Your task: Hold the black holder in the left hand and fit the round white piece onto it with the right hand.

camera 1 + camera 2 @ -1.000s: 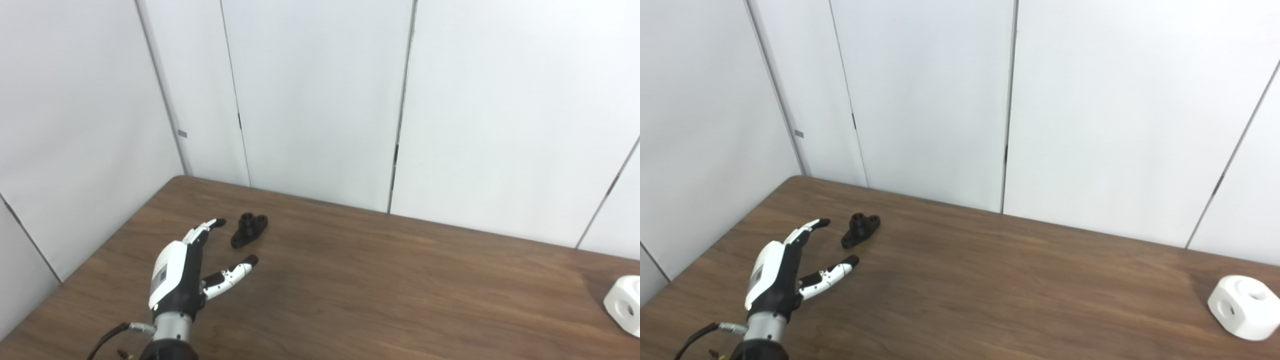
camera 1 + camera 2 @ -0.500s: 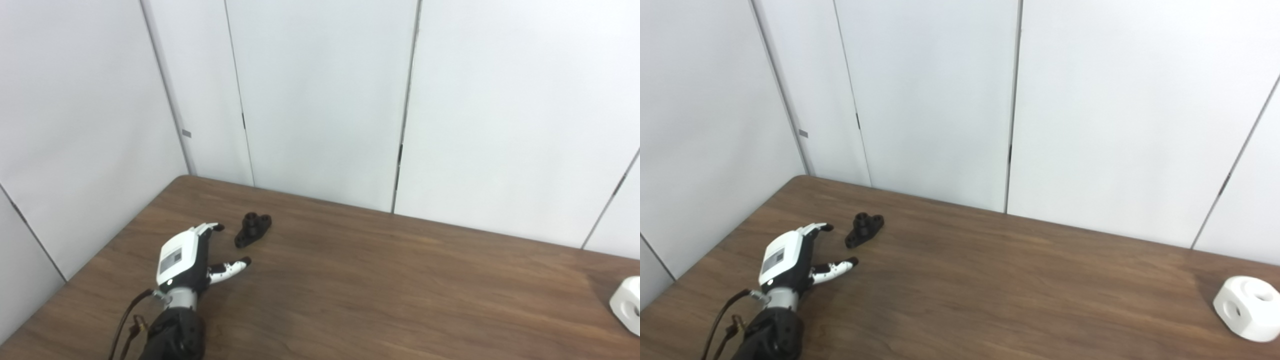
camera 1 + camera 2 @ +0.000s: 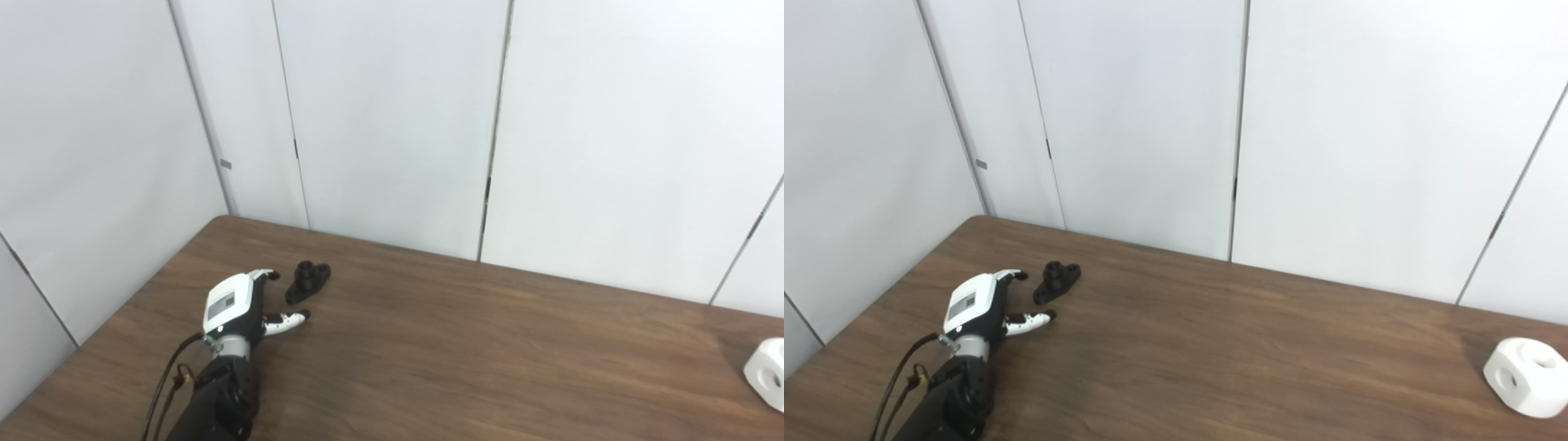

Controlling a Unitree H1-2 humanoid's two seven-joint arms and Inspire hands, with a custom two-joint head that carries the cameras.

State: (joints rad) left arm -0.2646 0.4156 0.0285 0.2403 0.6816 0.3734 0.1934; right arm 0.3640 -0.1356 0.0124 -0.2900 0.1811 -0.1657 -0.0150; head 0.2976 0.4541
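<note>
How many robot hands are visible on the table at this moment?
1. Only the left hand is visible, open, at the table's left side just short of the black holder. The right hand is out of view in both views.

My two head cameras look down from above the table (image 3: 465,343), side by side, sharing its far-left corner and wall panels (image 3: 1127,122).

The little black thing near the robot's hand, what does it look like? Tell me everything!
The black holder is small, dark and matte, maybe plastic. It has a raised round middle with a hole and a flat ear on each side. It lies slantwise on the brown table, near the far left corner. The open left hand is close beside it, not touching.
</note>
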